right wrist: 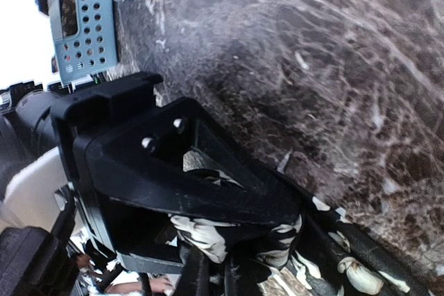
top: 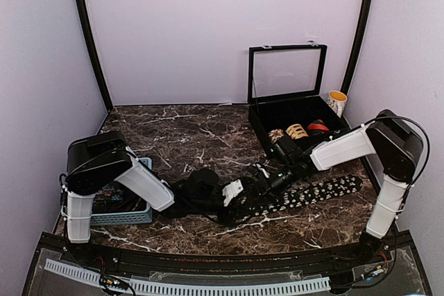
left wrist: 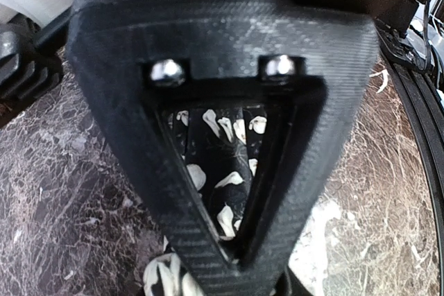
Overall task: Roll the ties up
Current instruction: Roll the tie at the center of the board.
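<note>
Tie (top: 312,192), black with a white print, shown where my two grippers meet at mid-table. My left gripper (top: 234,195) and right gripper (top: 255,186) lie tip to tip over the tie's left end. Their fingers crowd together and no view shows the gap of either, so I cannot tell whether either is clamped or parted. Left wrist view: a black triangular finger (left wrist: 208,32) fills the frame (two bright screws across its top), with printed fabric visible through its opening. Right wrist view: the fabric is bunched against the underside of a similar finger (right wrist: 159,185). From the grippers the tie runs flat to the right across the marble table (top: 180,136). Behind my right arm a black case (top: 262,129) stands with its glass lid raised, holding tan-patterned coils (top: 297,131) and a red coil (top: 318,127). A cup (top: 337,102) sits beside it. A blue basket (top: 121,218) is partly hidden by my left arm.
</note>
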